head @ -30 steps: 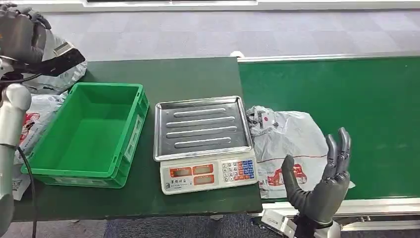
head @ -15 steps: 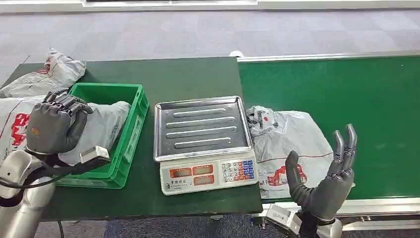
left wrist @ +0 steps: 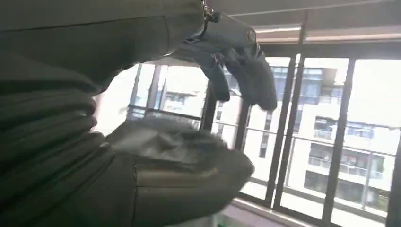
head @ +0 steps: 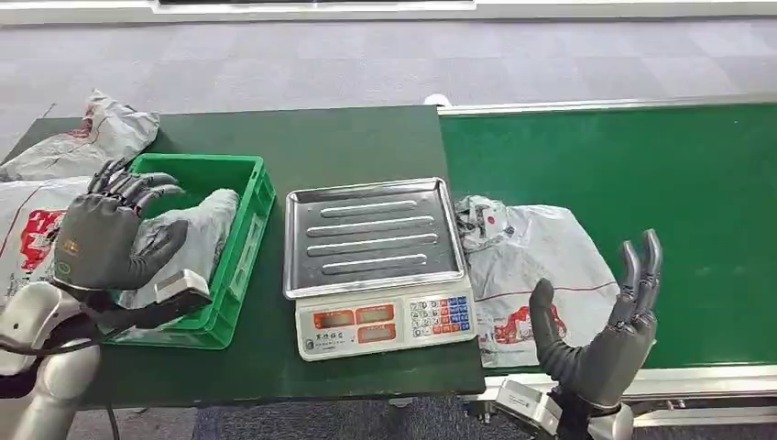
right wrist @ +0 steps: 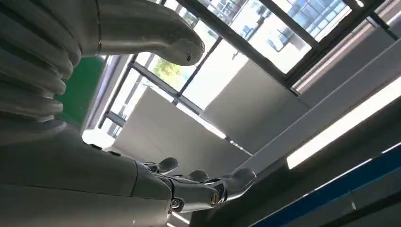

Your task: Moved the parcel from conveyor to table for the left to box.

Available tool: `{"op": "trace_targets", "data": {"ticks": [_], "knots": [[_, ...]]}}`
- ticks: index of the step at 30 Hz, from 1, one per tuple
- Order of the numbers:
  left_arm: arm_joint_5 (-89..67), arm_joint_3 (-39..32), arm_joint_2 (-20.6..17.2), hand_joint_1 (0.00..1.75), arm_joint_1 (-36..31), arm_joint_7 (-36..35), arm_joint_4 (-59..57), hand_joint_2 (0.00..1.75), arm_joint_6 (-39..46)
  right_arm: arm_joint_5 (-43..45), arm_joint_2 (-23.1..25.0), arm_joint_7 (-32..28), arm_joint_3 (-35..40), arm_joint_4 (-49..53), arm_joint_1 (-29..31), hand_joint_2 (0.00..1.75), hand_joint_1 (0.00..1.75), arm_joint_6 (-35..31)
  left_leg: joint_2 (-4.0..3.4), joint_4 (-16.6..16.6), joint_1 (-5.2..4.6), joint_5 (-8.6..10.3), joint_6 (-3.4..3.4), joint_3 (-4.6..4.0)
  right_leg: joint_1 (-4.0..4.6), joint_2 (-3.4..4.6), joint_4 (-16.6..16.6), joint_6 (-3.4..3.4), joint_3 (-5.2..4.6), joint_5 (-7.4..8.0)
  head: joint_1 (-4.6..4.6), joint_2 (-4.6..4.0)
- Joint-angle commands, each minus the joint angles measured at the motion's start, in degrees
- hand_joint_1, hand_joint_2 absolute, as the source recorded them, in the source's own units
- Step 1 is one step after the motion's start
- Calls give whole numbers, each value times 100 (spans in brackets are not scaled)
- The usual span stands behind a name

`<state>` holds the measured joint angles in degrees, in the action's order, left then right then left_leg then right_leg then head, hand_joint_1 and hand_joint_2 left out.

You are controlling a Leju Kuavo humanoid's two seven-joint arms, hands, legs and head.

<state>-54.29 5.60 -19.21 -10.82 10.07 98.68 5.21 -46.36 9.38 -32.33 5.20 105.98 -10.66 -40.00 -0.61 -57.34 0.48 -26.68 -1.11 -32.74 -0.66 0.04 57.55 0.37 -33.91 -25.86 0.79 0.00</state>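
My target is the grey poly mailer parcel [head: 541, 266] lying flat on the green conveyor belt [head: 641, 183], its crumpled end touching the edge of the weighing scale [head: 376, 261] that sits on the dark green surface [head: 339, 137]. It looks light and floppy to me — a soft plastic bag with loose contents, creased and slack, so it will sag and fold when lifted and the film will likely be slick against my fingers. I would not try to pinch a flat panel; the bunched, wrinkled end near the scale or a thick fold across the middle looks the better place to take hold, gathering plastic into the palm.

My right robot hand [head: 600, 335] hovers just in front of the parcel, held upright, fingers spread and holding nothing. My left robot hand [head: 105, 238] is over the green crate [head: 243, 234], fingers splayed apart above another grey mailer [head: 197, 225] that lies in the crate — I judge it is not gripping the bag. More mailers [head: 92, 137] lie beside the crate.
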Motion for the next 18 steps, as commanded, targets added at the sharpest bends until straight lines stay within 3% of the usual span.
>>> {"op": "trace_targets", "data": {"ticks": [1, 8, 11, 14, 16, 17, 18], "knots": [[297, -311, 495, 0, -8, -255, -487, 0, 275, -112, -132, 125, 57, -225, 191, 175, 0, 0, 4, 13, 2, 1, 6, 13, 3, 0, -18, 0, 16, 3, 2, 0], [364, -289, 415, 0, -234, -341, -884, 0, 448, -167, -79, 132, 18, -190, 158, 175, 0, 0, 8, 6, 1, 3, 3, 5, 1, -7, -7, -1, 8, 2, 2, 0], [1031, -471, 562, 0, -291, -113, -872, 0, 1073, -226, -38, 139, 0, -141, 113, 175, 0, 0, 16, 11, 2, 7, 5, 8, 3, -12, -14, -2, 13, 4, 0, 0], [2130, -624, 652, 0, -50, 798, -419, 0, 2115, -342, -63, 241, 33, -246, 104, 175, 0, 0, 12, 5, 3, 3, 3, 4, 4, -9, -9, -1, 8, 1, 0, 0], [2513, -607, 733, 0, 470, 1595, 165, 0, 2799, -231, -114, 321, 51, -388, 163, 175, 0, 0, -1, 5, 4, 1, 1, 7, 5, 2, -10, 0, 7, 2, 2, 0], [3043, -515, 1044, 0, 922, 2544, 701, 0, 3372, -237, -120, 430, 17, -441, 178, 175, 0, 0, -1, 14, 5, 1, 4, 14, 6, 3, -20, -1, 16, 3, 0, 0], [2987, -390, 1127, 0, 1162, 2625, 873, 0, 3479, -245, -130, 450, 16, -449, 184, 175, 0, 0, -11, 10, 1, -1, 3, 13, 1, 11, -12, 1, 10, 2, 2, 0]]}}
